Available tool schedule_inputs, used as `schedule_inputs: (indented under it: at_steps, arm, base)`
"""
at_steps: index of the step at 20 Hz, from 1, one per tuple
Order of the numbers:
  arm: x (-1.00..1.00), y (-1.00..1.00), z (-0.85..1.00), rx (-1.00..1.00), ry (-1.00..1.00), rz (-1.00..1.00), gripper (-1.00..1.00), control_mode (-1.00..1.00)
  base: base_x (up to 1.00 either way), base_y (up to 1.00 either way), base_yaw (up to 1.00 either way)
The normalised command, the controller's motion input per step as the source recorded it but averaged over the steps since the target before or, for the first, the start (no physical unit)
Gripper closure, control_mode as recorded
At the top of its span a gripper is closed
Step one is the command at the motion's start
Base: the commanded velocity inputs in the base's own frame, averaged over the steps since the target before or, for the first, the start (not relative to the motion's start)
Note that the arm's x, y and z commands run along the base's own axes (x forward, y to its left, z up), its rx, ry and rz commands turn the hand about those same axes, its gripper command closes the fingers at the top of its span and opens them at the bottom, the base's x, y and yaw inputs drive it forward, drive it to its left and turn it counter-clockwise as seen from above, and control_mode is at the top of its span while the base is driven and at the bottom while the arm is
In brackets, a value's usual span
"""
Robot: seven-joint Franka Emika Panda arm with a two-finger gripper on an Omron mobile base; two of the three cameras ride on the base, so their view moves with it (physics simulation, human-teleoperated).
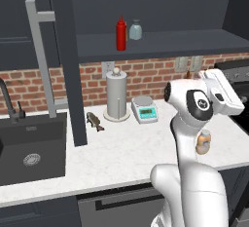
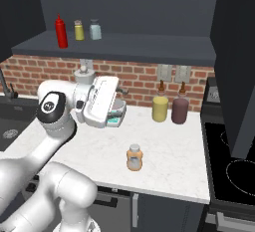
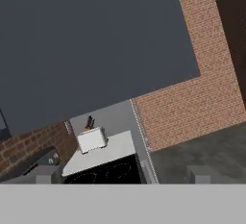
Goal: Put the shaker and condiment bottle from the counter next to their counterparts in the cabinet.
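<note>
The pale blue-grey shaker [image 1: 135,30] stands on the dark cabinet shelf [image 1: 185,41], just right of the tall red squeeze bottle [image 1: 121,33]. From the right base view a small yellow jar [image 2: 79,30] sits between the shaker [image 2: 95,29] and the red bottle [image 2: 61,32]. The orange-tan condiment bottle [image 2: 134,157] stands upright on the white counter [image 2: 99,151] near its front edge. My gripper [image 3: 122,174] is open and empty, its fingertips [image 3: 48,174] wide apart. It hovers above the counter, left of and higher than the condiment bottle, facing the stove.
A yellow bottle [image 2: 160,107] and a dark maroon bottle [image 2: 180,109] stand by the brick wall. A paper towel holder [image 1: 116,94], a kitchen scale [image 1: 145,109] and a small fish [image 1: 95,120] lie further left. The black sink [image 1: 31,143] is left, the stove [image 2: 234,161] right. The open cabinet door's bar handle [image 1: 41,50] hangs over the sink.
</note>
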Motion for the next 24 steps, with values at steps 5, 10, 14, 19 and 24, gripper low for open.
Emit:
schedule_inputs:
  at_steps: [5,10,14,19,24]
  arm:
    - [0.0,-0.01,-0.63,-0.07,0.0,-0.25,-1.0,-1.0]
    - [0.0,0.0,-0.45,-0.06,0.09,-0.08,-1.0,-1.0]
    - [0.0,0.0,-0.52,-0.02,0.0,0.0,-1.0,-1.0]
    - [0.0,0.0,-0.7,-0.03,0.0,0.0,-1.0,-1.0]
    - [0.0,0.0,-0.71,-0.02,0.0,0.0,-1.0,-1.0]
  base:
    - [0.0,0.0,0.0]
    - [0.0,0.0,0.0]
    - [0.0,0.0,0.0]
    - [0.0,0.0,0.0]
    - [0.0,0.0,0.0]
